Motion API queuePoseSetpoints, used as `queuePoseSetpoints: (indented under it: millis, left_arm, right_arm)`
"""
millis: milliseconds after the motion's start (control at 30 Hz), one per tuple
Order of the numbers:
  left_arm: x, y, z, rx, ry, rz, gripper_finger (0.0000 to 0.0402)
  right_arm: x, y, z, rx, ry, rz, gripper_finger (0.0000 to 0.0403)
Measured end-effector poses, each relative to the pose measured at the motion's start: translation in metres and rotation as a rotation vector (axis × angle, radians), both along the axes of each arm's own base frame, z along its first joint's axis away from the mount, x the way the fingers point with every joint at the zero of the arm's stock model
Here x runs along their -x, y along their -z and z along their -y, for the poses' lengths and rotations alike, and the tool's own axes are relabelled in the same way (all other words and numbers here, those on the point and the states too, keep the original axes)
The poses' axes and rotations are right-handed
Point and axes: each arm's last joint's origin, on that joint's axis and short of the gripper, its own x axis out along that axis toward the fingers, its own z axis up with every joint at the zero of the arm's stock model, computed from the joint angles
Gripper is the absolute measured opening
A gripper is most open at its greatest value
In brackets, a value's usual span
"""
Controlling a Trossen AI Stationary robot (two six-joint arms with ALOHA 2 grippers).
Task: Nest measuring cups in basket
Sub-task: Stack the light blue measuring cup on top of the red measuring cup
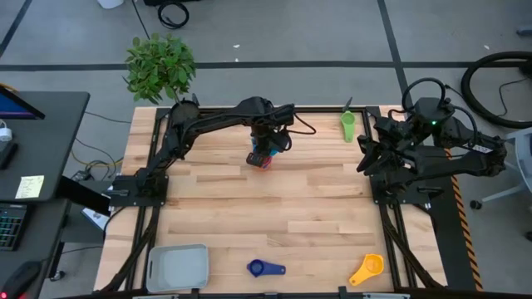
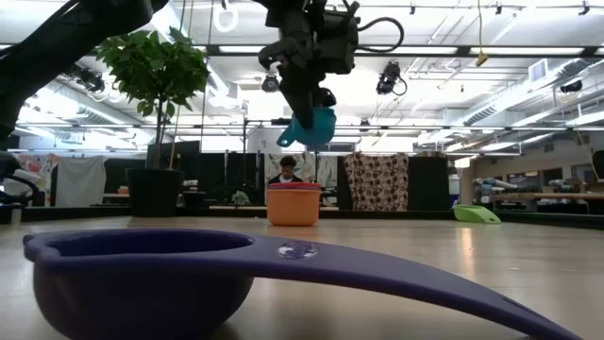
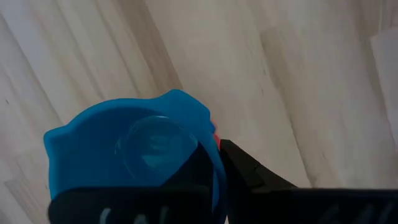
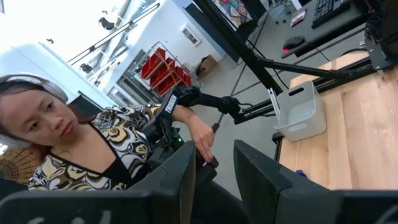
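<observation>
clearly the left tool pinches the light blue cup and hangs it above the orange and red cups, likely to nest it. the basket sits well apart. the right tool, parted, waits at the worktop edge.

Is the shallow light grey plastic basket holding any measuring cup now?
No, the shallow light grey plastic basket lies empty at the table's edge.

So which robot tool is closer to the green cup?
The right tool. It waits at the table's right edge, just beside the green cup. The left tool is farther off near the middle, lifting a light blue cup above a red cup.
</observation>
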Motion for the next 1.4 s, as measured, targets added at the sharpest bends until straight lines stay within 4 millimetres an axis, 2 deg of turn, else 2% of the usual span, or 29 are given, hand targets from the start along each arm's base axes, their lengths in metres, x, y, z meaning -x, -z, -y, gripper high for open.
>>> queuePoseSetpoints:
  millis: [100,267,400,667,967,1200,1400]
  left_arm:
    - [-0.002,0.004,-0.001,0.001,-0.024,0.003,0.0016]
    - [-0.002,0.037,-0.002,0.011,-0.101,-0.076,0.0016]
    - [0.0,0.055,-0.002,-0.016,-0.106,-0.12,0.0016]
    - [-0.001,0.076,0.0,-0.008,-0.113,-0.117,0.0015]
    - [-0.002,0.077,-0.001,-0.007,-0.128,-0.112,0.0016]
    - [0.0,0.078,-0.001,-0.002,-0.148,-0.126,0.0089]
    - [0.0,0.077,-0.001,0.002,-0.174,-0.129,0.011]
  right_arm:
    - [0.0,0.0,0.0,0.001,0.0,0.001,0.0114]
    - [0.0,0.0,0.0,0.002,0.0,0.005,0.0114]
    - [0.0,-0.001,0.0,0.003,0.0,0.01,0.0114]
    - [0.0,-0.001,0.0,0.003,0.0,0.015,0.0114]
    - [0.0,-0.001,0.0,0.004,0.0,0.018,0.0114]
    - [0.0,-0.001,0.0,0.004,0.001,0.018,0.0114]
    - [0.0,-0.001,0.0,0.004,0.007,0.018,0.0114]
